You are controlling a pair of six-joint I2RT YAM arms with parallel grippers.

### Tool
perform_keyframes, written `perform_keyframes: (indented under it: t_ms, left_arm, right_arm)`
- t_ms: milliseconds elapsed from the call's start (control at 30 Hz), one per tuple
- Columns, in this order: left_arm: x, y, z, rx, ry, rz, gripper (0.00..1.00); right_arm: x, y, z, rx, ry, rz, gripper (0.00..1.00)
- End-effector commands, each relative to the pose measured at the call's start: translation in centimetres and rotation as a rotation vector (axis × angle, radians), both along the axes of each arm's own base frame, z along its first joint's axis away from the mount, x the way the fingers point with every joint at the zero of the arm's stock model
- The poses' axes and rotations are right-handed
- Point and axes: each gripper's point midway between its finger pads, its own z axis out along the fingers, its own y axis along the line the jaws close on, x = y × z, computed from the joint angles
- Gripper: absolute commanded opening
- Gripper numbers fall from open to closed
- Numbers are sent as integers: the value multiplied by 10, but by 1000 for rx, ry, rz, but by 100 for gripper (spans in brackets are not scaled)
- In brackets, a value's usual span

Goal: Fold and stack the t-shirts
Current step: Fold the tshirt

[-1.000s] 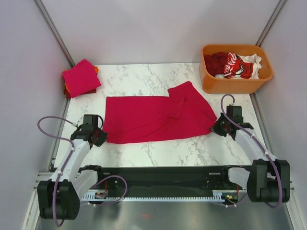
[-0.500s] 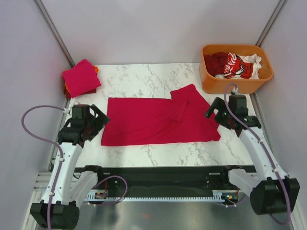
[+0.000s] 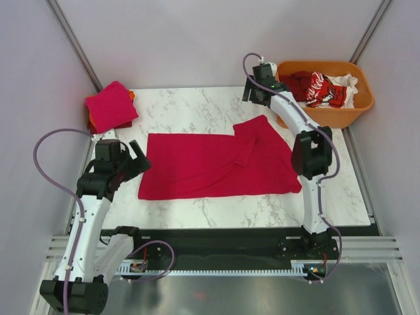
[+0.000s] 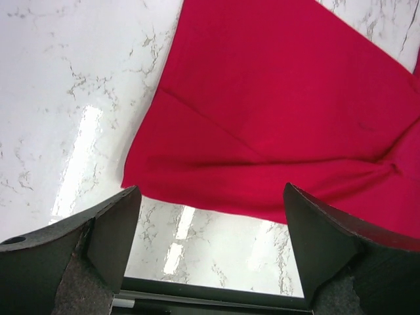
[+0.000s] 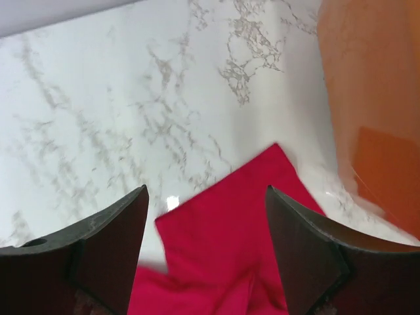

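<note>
A crimson t-shirt lies folded into a long band across the middle of the marble table, one sleeve flap pointing toward the far right. My left gripper hovers open just off the shirt's left edge. In the left wrist view the gripper has only bare marble between its fingers, and the t-shirt lies beyond them. My right gripper is raised at the far side beside the tub, open. Its wrist view shows the gripper above the t-shirt's sleeve corner, apart from it.
A stack of folded t-shirts, pink-red on top, sits at the far left corner. The orange tub at the far right holds dark red, white and printed red shirts; its wall is close on the right gripper's right. Grey walls enclose the table.
Both grippers opened and let go of the shirt's near corners. The left one rose and drew back a little. The right arm swung up and away to the far side by the tub.
</note>
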Motion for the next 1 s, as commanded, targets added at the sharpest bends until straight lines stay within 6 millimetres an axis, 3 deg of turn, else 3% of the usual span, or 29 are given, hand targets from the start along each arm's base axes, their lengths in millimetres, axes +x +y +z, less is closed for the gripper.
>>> perform_keyframes:
  t_ms: [0, 100, 200, 467, 700, 833, 967]
  left_arm:
    - [-2, -4, -1, 11, -34, -46, 96]
    - [0, -2, -5, 16, -42, -40, 96]
    - [1, -3, -7, 17, -42, -43, 95]
    - [3, 0, -10, 29, -28, -36, 95]
    - [3, 2, -11, 35, -27, -29, 95]
    - [3, 3, -13, 38, -19, -26, 95]
    - [7, 3, -17, 42, 5, -27, 95]
  right_arm:
    - [21, -17, -34, -151, 60, -40, 78]
    - [32, -26, -47, -210, 65, -78, 77]
    - [30, -34, -67, -255, 100, -97, 78]
    - [-4, -31, -145, -237, 283, -83, 75]
    - [-16, -30, -180, -162, 339, -92, 67]
    - [-15, -33, -182, -137, 331, -91, 34]
    - [-16, -36, -180, -133, 329, -78, 19]
